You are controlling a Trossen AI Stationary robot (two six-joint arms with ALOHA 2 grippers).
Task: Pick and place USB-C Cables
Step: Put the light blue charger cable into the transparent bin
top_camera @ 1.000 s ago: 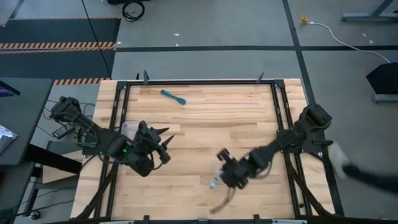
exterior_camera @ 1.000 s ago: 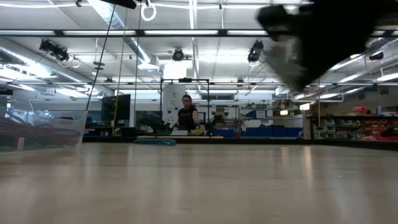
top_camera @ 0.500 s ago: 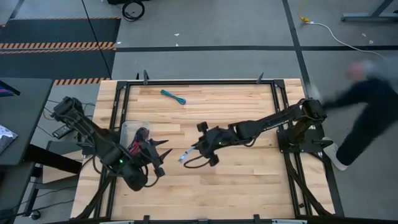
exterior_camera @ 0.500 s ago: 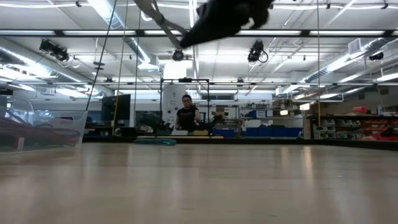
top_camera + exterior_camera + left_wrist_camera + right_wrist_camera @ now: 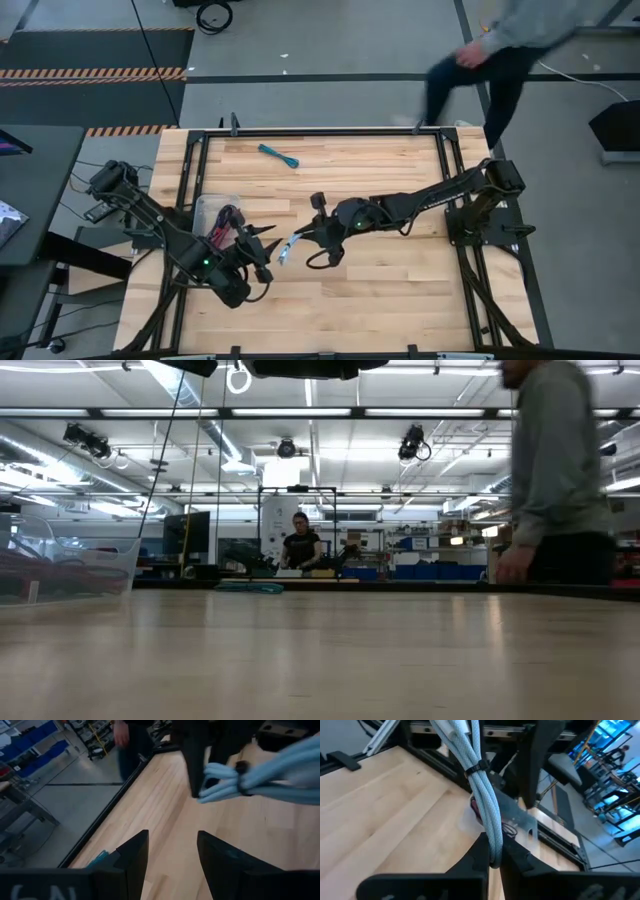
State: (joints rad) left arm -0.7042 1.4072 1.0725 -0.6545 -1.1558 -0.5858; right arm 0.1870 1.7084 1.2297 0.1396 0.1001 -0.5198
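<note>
A pale blue-grey cable bundle (image 5: 288,247) with a black tie around it is in my right gripper (image 5: 306,238), which is shut on it above the table's middle, right of the clear tub (image 5: 208,208). The tub stands near the left edge and holds dark red and black cables (image 5: 225,222). My left gripper (image 5: 268,241) is open beside the tub's near right corner, its fingers pointing at the pale bundle (image 5: 250,775) a short way ahead. A teal cable (image 5: 278,155) lies flat on the table near the far edge. My right gripper pinches the pale blue-grey bundle by one looped end (image 5: 494,851) between its two fingers (image 5: 479,854). The arm reaches in from the table's right. The bundle sticks out from the fingertips at an angle, slanting toward the near edge, and is lifted clear of the table.
A black frame (image 5: 320,131) runs around the wooden table. A person (image 5: 500,45) walks on the floor past the far right corner and shows in the low view as a grey sleeve and hand (image 5: 555,470). Bare wood lies near and right of the grippers.
My right gripper has carried the pale bundle from the near right part of the table up and leftward toward the tub, keeping hold of it. My left arm has shifted slightly toward the near edge. A person has walked from the right side to behind the far edge.
</note>
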